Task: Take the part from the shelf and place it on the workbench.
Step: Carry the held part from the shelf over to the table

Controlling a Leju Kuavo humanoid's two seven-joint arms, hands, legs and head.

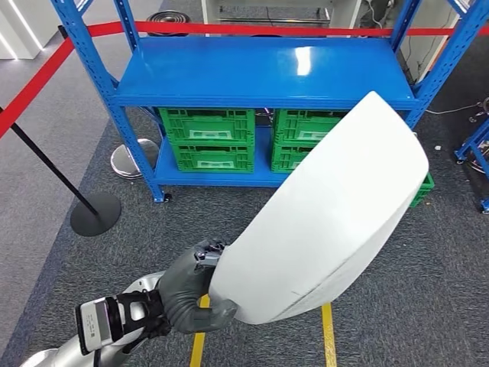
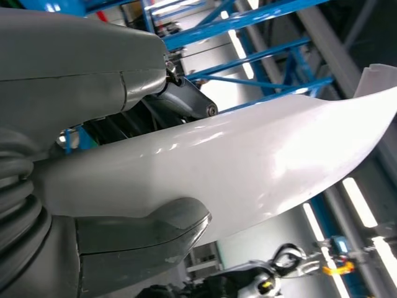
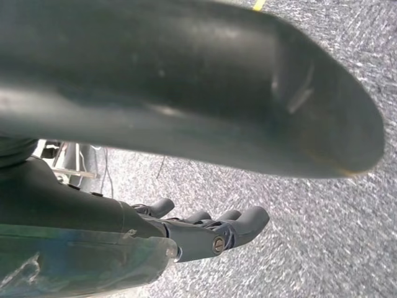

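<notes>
Gripping item: left hand [image 1: 193, 287], thumb and fingers clamped on the near edge of a large white curved part [image 1: 323, 210]; part held in the air, tilted up toward the blue shelf [image 1: 262, 73], above grey carpet [image 1: 438, 290]. Left wrist view: part [image 2: 243, 167] pinched between thick thumb and darker fingers [image 2: 187, 99]. Right hand [image 3: 206, 233]: holding nothing, fingers extended with a gap from the thumb. Green crates [image 1: 208, 138] on the shelf's lower level. Red barrier tape [image 1: 34, 84] on a black post. Yellow floor lines [image 1: 328, 336].
</notes>
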